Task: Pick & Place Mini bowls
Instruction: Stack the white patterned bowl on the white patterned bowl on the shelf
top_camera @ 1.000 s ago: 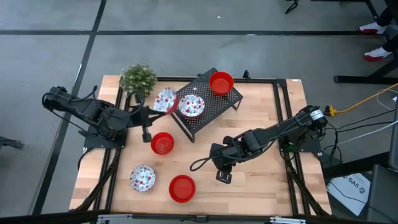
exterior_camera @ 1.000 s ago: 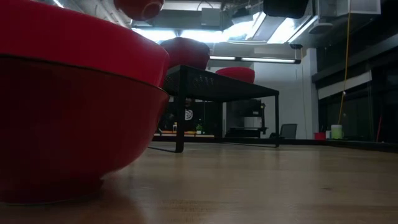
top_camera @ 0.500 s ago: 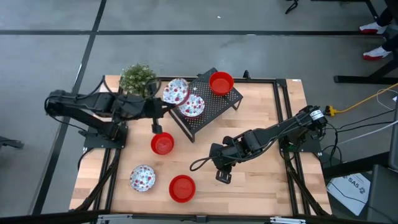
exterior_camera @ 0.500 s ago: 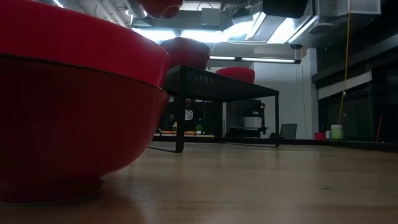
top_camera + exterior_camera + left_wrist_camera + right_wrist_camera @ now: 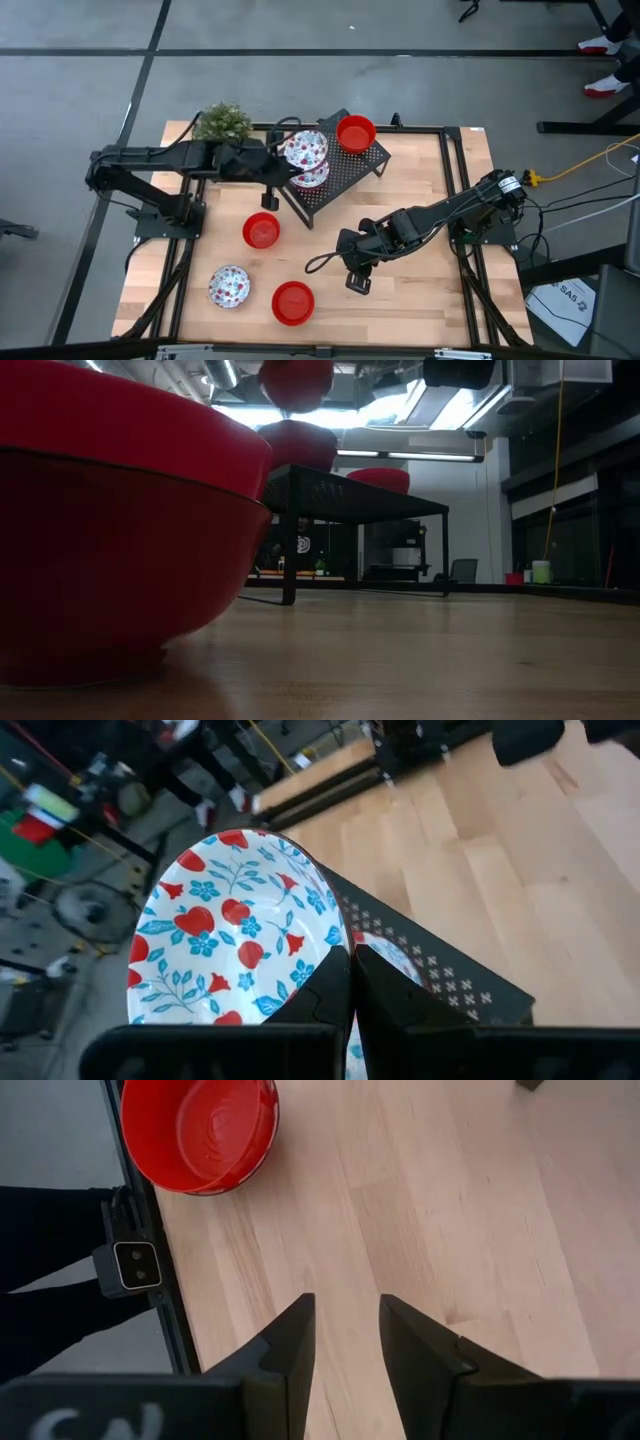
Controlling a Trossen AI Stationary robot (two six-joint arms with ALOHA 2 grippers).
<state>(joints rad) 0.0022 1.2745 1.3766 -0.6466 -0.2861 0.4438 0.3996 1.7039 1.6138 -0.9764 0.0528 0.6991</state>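
one floral bowl (image 5: 232, 935) – left gripper (image 5: 350, 960) – no legible writing

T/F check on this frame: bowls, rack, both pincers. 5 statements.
1. The left pincer grips a floral bowl over the rack. True.
2. A red bowl sits on the rack. True.
3. The right pincer holds a red bowl. False: it is open and holds nothing.
4. Four bowls lie on the table. False: three, two red and one floral.
5. The plant stands on the rack. False: it is at the table's corner.
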